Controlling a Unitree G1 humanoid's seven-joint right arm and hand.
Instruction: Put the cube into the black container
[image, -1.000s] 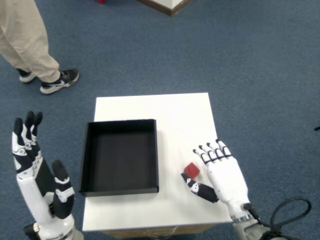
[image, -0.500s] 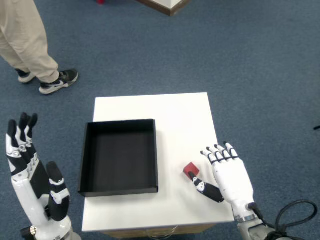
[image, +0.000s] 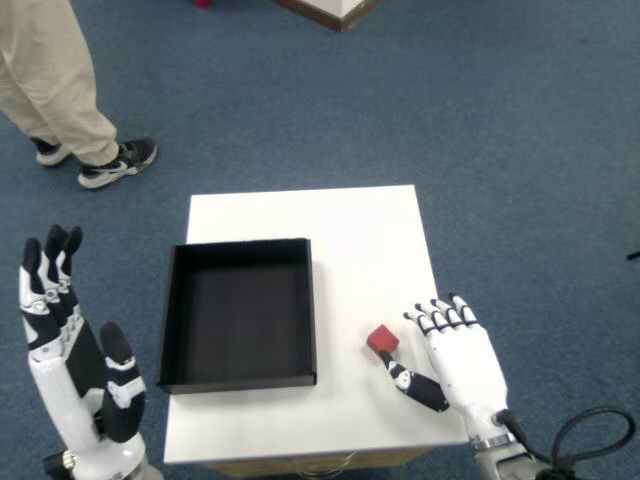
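Observation:
A small red cube (image: 382, 341) rests on the white table (image: 350, 240), just right of the black container (image: 240, 312). The container is a shallow square tray with nothing inside. My right hand (image: 455, 360) lies open, palm down, at the table's right front corner. Its fingers (image: 440, 318) are spread to the right of the cube, and the thumb tip sits just below the cube, seemingly without touching it. My left hand (image: 75, 370) is raised open beyond the table's left edge.
A person's legs and dark sneakers (image: 118, 160) stand on the blue carpet at the upper left. A wooden furniture corner (image: 335, 10) shows at the top. A black cable (image: 590, 430) loops near my right wrist.
My right hand has slid slightly right and toward the table's front, away from the cube. The cube stays in place. The left hand shifted a little.

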